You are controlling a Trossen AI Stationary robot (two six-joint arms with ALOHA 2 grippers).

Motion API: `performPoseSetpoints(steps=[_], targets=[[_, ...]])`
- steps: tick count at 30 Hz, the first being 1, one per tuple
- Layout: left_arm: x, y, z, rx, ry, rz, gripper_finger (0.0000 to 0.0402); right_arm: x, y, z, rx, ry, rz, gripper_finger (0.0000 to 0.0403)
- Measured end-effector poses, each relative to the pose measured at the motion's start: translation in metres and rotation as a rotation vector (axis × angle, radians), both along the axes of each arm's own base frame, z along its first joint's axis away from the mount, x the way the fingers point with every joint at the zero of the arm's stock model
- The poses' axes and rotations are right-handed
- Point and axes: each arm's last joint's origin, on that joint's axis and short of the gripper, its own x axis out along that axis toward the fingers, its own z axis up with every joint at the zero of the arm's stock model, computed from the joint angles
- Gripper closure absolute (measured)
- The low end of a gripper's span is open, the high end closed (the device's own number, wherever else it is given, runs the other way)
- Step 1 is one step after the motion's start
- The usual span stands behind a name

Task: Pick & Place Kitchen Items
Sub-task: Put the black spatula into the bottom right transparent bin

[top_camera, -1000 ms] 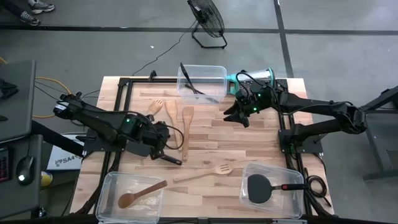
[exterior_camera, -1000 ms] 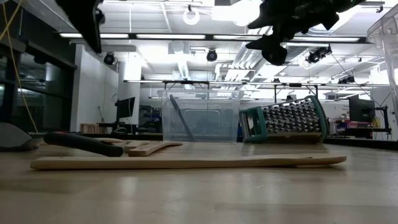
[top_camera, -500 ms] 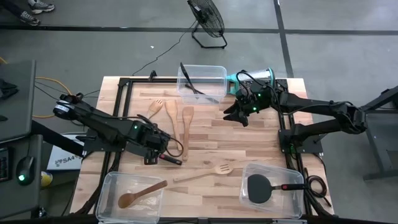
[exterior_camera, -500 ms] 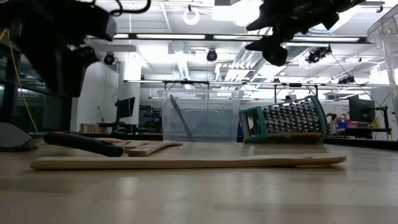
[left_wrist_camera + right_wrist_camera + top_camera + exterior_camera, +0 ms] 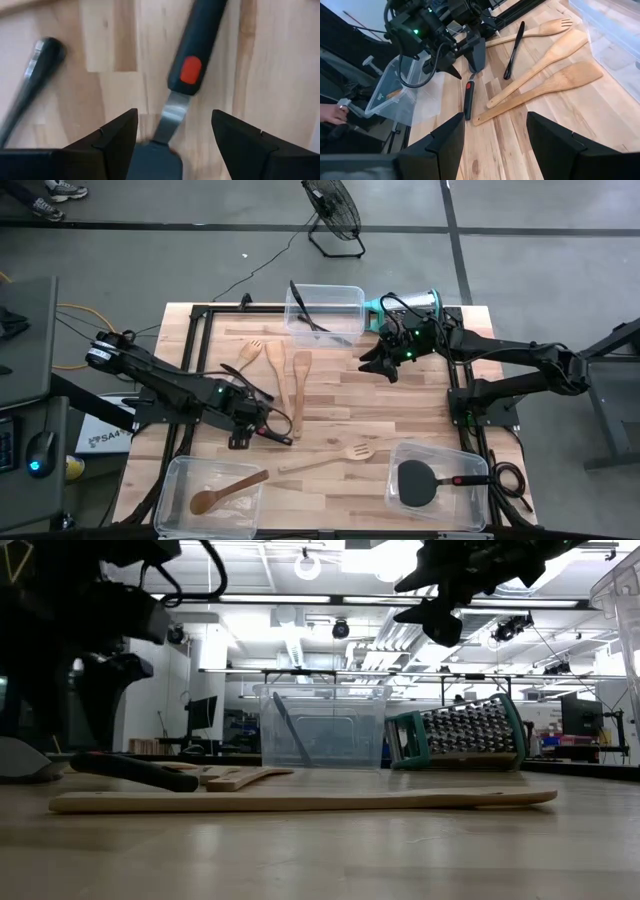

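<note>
The black spatula [image 5: 186, 55] lay flat on the worktop [image 5: 400, 410], straddled by the left pincer [image 5: 172, 135], fingers apart. Light and stiff, it was judged best gripped at its narrow neck. The right pincer [image 5: 378, 366] hung parted, waiting.

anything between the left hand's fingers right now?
Yes: the red-black-handled spatula lies between the open left hand's fingers, metal neck centered, in the left wrist view.
</note>
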Motion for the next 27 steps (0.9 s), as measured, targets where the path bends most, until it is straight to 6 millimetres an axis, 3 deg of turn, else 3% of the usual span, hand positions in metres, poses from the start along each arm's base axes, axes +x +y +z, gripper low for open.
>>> performPoseSetpoints(steps=[10, 21, 27], targets=[[-0.001, 0.000, -0.015, 0.022, 0.028, -0.095, 0.0154, 0.000, 0.000, 0.000, 0.000, 0.000, 0.000, 0.0198], [0.012, -0.005, -0.040, 0.019, 0.075, -0.123, 0.0154, 0.000, 0.000, 0.001, -0.001, -0.006, -0.002, 0.0198], [0.012, -0.004, -0.040, 0.025, 0.073, -0.122, 0.0184, 0.000, -0.001, 0.001, -0.008, -0.005, -0.020, 0.0198]])
